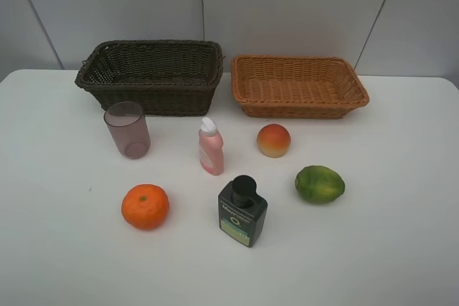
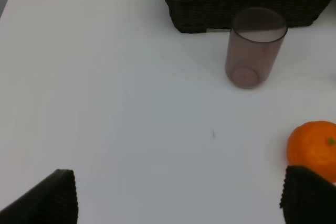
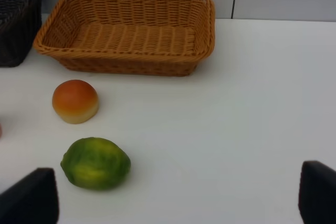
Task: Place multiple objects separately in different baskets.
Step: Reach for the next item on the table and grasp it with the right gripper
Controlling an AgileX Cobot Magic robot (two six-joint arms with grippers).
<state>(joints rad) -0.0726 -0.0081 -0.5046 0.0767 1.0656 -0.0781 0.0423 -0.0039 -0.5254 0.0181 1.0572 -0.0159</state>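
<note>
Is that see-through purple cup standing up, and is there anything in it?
Upright and empty: the cup stands on its base, mouth up, and nothing shows through its translucent wall in either view of it.

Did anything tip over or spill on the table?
No, nothing stands out. The cup, the pink bottle and the dark green bottle all stand upright. The tangerine, peach and lime sit apart on the table, and the dark basket and tan basket look whole. No spill shows.
</note>
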